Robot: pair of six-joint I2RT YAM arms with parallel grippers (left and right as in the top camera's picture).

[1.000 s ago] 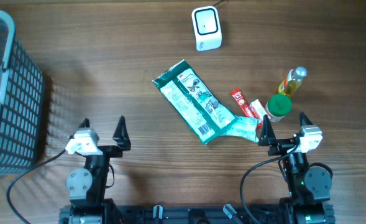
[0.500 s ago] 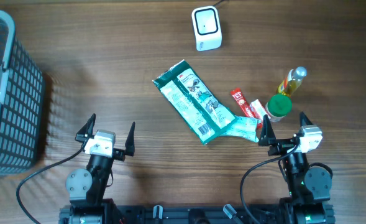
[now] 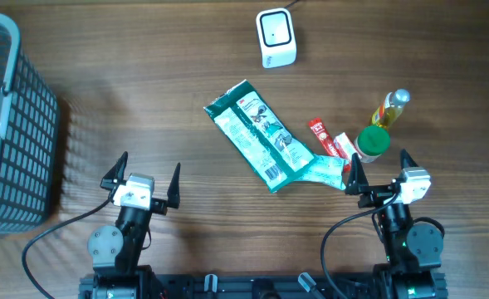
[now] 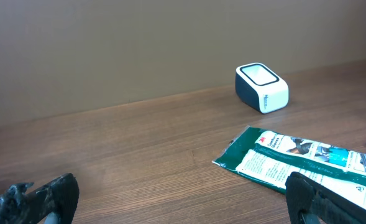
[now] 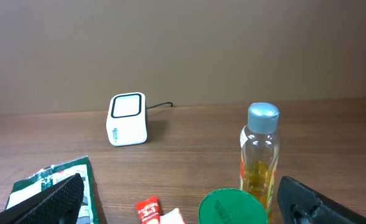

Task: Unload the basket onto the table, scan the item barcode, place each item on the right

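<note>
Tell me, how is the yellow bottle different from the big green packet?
The bottle stands upright; the green packet lies flat. The bottle is clear with yellow liquid and a grey cap; the packet is green with white print. The packet covers more table than the bottle. Both rest on the wooden table, with nothing holding them.

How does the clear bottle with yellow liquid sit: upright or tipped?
Upright: in the right wrist view the bottle stands vertical, grey cap uppermost.

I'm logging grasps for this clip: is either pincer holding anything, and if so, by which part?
Nothing is held. The left pincer and the right pincer both stand wide open, with nothing clamped between their fingers.
</note>
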